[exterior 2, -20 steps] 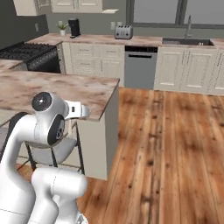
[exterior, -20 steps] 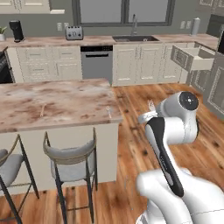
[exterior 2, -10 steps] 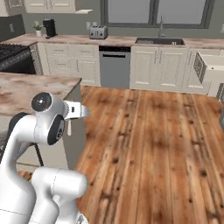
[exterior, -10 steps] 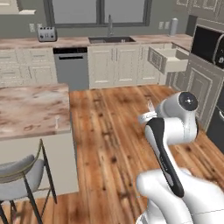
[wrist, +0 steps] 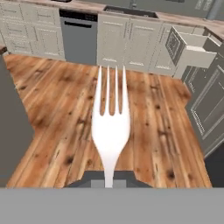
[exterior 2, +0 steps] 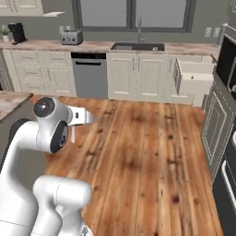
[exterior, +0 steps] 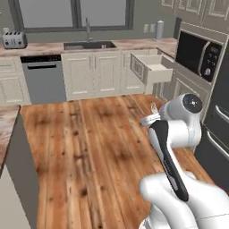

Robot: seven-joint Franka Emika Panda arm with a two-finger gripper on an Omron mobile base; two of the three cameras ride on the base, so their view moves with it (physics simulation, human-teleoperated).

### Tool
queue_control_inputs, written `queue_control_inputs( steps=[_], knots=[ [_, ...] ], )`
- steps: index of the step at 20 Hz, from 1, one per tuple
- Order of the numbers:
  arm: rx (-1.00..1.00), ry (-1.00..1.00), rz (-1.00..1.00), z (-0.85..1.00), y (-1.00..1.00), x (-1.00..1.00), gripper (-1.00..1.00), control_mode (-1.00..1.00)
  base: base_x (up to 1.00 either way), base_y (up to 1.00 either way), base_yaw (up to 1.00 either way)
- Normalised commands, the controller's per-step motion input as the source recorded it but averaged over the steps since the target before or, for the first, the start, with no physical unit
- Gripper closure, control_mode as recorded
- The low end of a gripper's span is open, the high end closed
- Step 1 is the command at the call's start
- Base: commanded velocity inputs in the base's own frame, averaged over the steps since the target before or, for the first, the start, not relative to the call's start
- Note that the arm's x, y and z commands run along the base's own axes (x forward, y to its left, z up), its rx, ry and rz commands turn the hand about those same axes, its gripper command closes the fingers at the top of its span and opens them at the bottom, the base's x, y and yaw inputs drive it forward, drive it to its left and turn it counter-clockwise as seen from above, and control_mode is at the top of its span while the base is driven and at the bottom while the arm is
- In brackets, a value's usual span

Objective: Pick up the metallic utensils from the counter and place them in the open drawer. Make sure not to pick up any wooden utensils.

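Note:
My gripper [wrist: 109, 178] is shut on the handle of an all-silver fork [wrist: 110, 124], one of the metallic utensils, whose tines point ahead over the wooden floor. From the left base view the gripper [exterior: 150, 119] is held at chest height in front of the arm. The open drawer [wrist: 194, 51] juts from the cream cabinets ahead and to the right; it is also seen as the drawer [exterior: 154, 68] and the drawer [exterior 2: 196, 76], with a pale plain interior. A corner of the counter [exterior: 6, 121] lies at the far left. The wooden utensils are out of view.
The sink counter [exterior 2: 138, 46] with dishwasher [exterior: 42, 80] and toaster [exterior 2: 73, 37] runs along the back wall. A dark oven and microwave column [exterior: 199, 56] stands on the right beside the drawer. Wooden floor [exterior 2: 147, 152] stretches between me and the cabinets.
The whole scene has slid left as the base moved: the island counter has gone almost out at the left and the open drawer is nearer. The arm keeps its pose, the gripper still shut.

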Motion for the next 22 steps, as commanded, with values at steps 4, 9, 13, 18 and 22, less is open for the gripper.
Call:
queue_control_inputs(
  steps=[4,9,13,18,22],
  knots=[
    [0.0,0.0,0.0,0.0,0.0,0.0,1.0,1.0,1.0,-0.79,-0.08],
    [0.0,0.0,0.0,0.0,0.0,0.0,1.0,1.0,1.0,-0.76,-0.07],
    [0.0,0.0,0.0,0.0,0.0,0.0,1.0,1.0,1.0,-0.38,-0.01],
    [0.0,0.0,0.0,0.0,0.0,0.0,1.0,1.0,1.0,0.0,0.0],
    [0.0,0.0,0.0,0.0,0.0,0.0,1.0,1.0,0.99,-0.08,0.0]
  ],
)
